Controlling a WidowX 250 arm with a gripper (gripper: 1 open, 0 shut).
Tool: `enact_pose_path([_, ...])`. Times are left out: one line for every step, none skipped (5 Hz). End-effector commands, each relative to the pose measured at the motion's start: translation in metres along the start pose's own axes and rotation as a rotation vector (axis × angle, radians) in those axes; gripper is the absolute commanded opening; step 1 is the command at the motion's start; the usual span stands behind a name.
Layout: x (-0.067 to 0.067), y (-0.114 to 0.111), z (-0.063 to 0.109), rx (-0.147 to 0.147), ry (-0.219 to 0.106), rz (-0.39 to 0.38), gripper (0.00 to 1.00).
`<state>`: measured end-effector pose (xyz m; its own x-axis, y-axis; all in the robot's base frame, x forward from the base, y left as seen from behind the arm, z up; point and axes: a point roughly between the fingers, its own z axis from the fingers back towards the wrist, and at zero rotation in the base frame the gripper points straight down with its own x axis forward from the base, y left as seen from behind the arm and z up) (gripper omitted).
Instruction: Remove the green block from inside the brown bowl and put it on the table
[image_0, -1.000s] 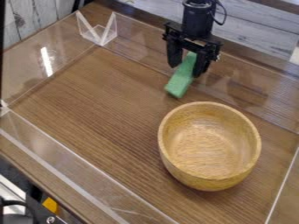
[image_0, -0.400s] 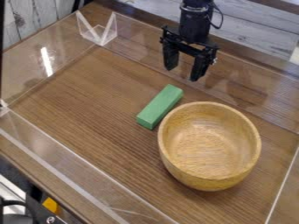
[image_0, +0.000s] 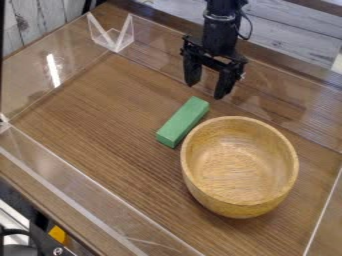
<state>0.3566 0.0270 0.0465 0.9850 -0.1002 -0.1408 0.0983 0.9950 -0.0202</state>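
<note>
Gripper (image_0: 214, 82) hanging above the desk (image_0: 94, 120) in the single camera view, pointed straight down, fingers spread wide with only air between them. Released, then: nothing clasped, nothing touched, the dark fingertips clear of the wood below. Mounted on a black arm reaching in from the top edge of the picture.

Green block (image_0: 183, 122) lying flat on the desk, out of the brown bowl (image_0: 241, 165), its long axis running on a diagonal from upper right to lower left. Just beside the bowl's upper-left rim, close enough that a touch cannot be ruled out, though apparently apart. Below and slightly left of the gripper in the picture, not between the fingers.

Bowl upright toward the lower right, thick rim intact, smooth tan inside bare. Nothing left in it to fetch.

Why so placed: block resting on its broad face, a stable pose for a flat piece, unlikely to roll or tip. Fingers wide apart and away from it, consistent with a drop already finished rather than a pick in preparation. Judged from the layout, task essentially met, with the block on the wood and the bowl empty; only a retreat of the arm plausibly left.

Clear acrylic walls (image_0: 110, 30) along the desk's edges, well apart from the block.
</note>
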Motion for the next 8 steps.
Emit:
enact_pose_path([-0.001,0.007,0.031,0.022,-0.092,0.015,1.00])
enact_pose_path([-0.003,0.008,0.029,0.024,-0.090,0.021,0.00])
enact_pose_path([-0.003,0.009,0.030,0.023,-0.095,0.026,0.00])
enact_pose_path([0.001,0.011,0.031,0.020,-0.098,0.030,0.00])
enact_pose_path([0.005,0.012,0.031,0.019,-0.101,0.032,0.00])
enact_pose_path([0.010,0.014,0.029,0.016,-0.104,0.034,1.00])
enact_pose_path([0.012,0.015,0.027,0.011,-0.105,0.040,1.00])
enact_pose_path([0.011,0.017,0.026,0.008,-0.104,0.044,1.00])
